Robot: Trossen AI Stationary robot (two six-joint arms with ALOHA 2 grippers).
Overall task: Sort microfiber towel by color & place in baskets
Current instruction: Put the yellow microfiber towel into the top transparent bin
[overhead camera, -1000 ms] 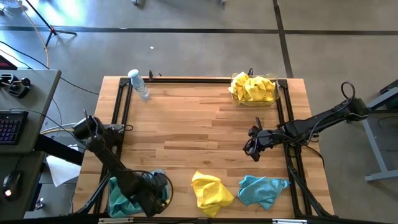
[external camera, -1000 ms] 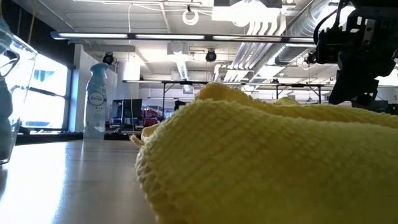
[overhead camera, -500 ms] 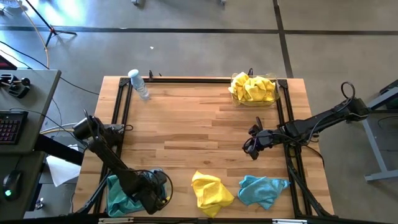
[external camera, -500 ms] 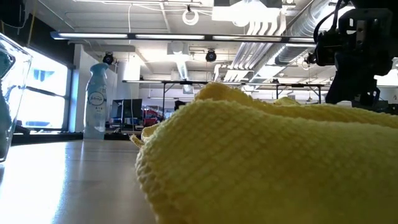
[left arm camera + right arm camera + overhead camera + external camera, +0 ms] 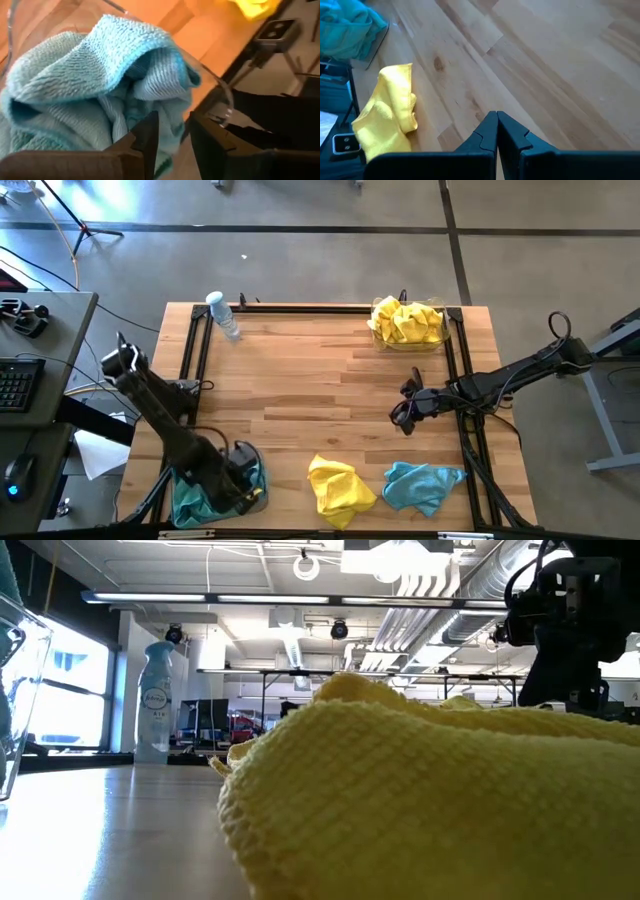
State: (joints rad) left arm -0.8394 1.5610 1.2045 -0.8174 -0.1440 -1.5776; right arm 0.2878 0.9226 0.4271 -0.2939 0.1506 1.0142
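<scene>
while the left gripper [image 5: 243, 485] hangs over the teal basket [image 5: 180, 515], jaws narrowly parted and apparently empty, the right gripper [image 5: 402, 417], jaws closed on nothing, is nearer the loose yellow towel [image 5: 338, 487] and teal towel [image 5: 422, 484], both toward the surface's front edge.

Your left gripper [image 5: 243, 480] has risen over the near-left basket [image 5: 180, 515], and the arm's elbow has swung out left past the table edge. The teal towels [image 5: 190, 498] it was covering now show more. Your right gripper [image 5: 402, 418] has stayed at mid-table on the right.
</scene>
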